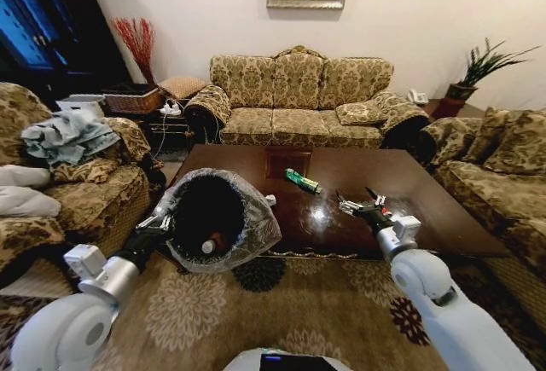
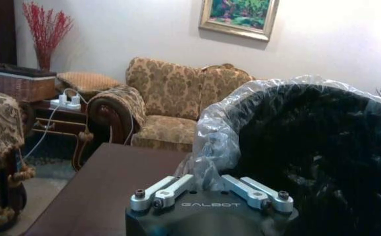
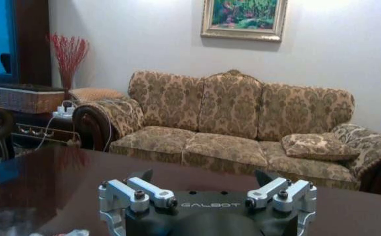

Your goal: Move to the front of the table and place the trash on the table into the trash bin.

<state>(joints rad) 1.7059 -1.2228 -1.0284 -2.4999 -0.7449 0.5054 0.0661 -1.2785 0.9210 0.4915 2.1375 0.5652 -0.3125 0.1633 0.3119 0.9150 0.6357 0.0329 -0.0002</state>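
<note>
The dark-brown table (image 1: 409, 192) stands before me. On it, near the middle, lies the green wrapper (image 1: 302, 181). A small pale scrap (image 1: 270, 200) sits by the table's left front part. The black trash bin (image 1: 213, 216), lined with a clear bag, is tipped with its mouth toward me at the table's front left corner. A pale bottle (image 1: 207, 247) and something red (image 1: 221, 239) lie inside. My left gripper (image 1: 168, 220) is shut on the bin's bagged rim (image 2: 210, 162). My right gripper (image 1: 358, 203) hovers open over the table's front right part, right of the green wrapper, holding nothing (image 3: 205, 176).
A patterned sofa (image 1: 299, 98) runs behind the table, with armchairs on the left (image 1: 77, 192) and right (image 1: 495, 166). A woven basket (image 1: 132, 98) and side table stand at the back left. Patterned carpet (image 1: 256, 311) lies between me and the table.
</note>
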